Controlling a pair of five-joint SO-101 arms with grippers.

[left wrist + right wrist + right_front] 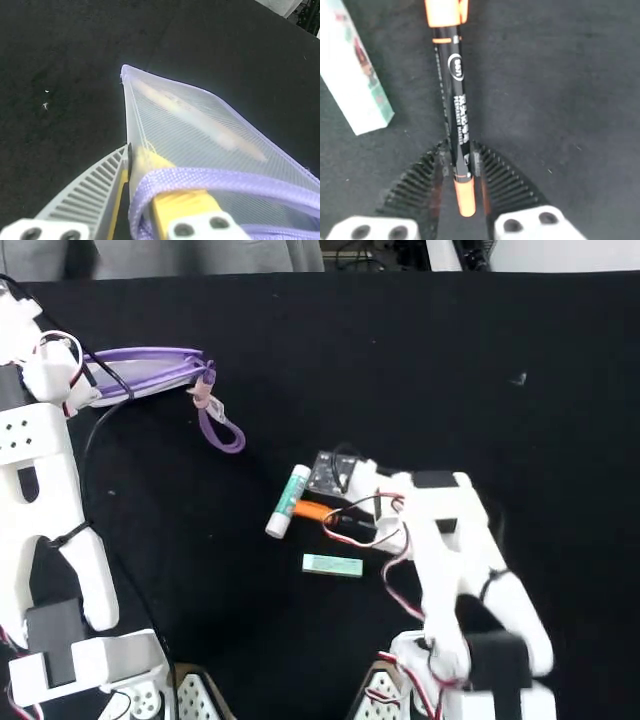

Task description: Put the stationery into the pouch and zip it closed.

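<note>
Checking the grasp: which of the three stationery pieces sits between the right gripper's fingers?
The black pen with orange ends, in the right gripper; the glue stick and pale green eraser lie free beside it.

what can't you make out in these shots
- zip of the pouch, open or shut: left arm covers one end in the high view, left wrist view's edge cuts it.
- pale long shape behind the mesh, left wrist view: too blurred to name.
- pen: mostly hidden under the right gripper in the high view.
- white-green item, right wrist view: cut by the edge; glue stick or eraser unclear.
</note>
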